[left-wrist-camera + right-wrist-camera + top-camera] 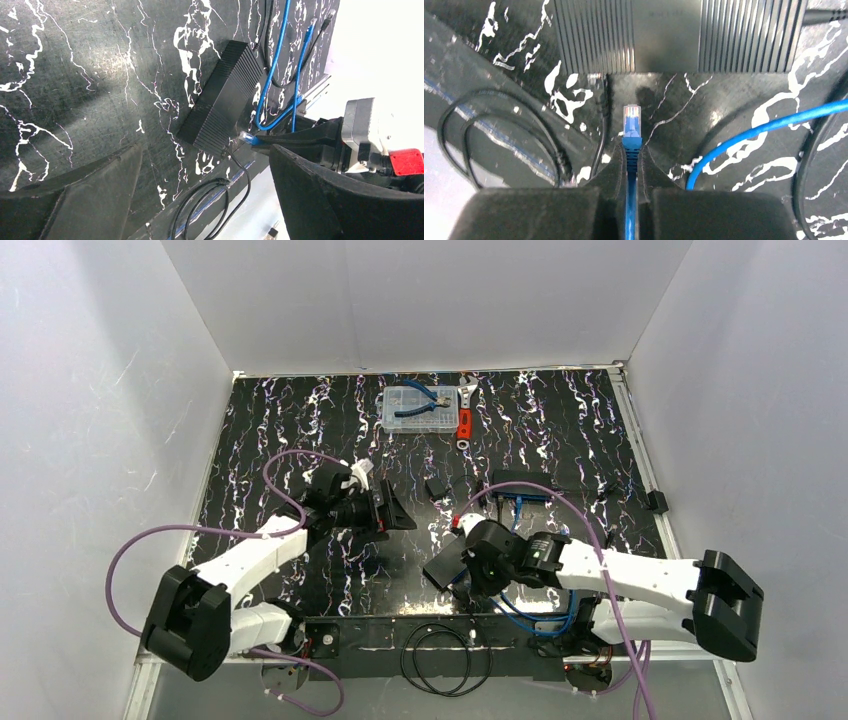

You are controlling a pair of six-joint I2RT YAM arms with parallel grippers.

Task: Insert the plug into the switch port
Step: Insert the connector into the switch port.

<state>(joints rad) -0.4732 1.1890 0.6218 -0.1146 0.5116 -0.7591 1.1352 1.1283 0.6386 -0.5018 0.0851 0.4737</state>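
Observation:
My right gripper [632, 150] is shut on a blue cable just behind its clear-tipped plug [632, 117]. The plug points at the near edge of the ribbed matte-black switch box [674, 35], a short gap away and not touching. The switch port itself lies in that shadowed edge and I cannot make it out. The left wrist view shows the same plug [246, 136] beside the lower end of the box [225, 95]. From above, the box [443, 567] lies near the table's front. My left gripper [390, 508] hovers to its left, jaws open and empty [204, 150].
A second black box [522, 485] with blue cables plugged in sits behind the right arm. A clear parts box [418, 408] and a red-handled tool [465, 422] lie at the back. A black cable coil [437, 655] trails off the front edge. The blue cable [764, 125] loops right.

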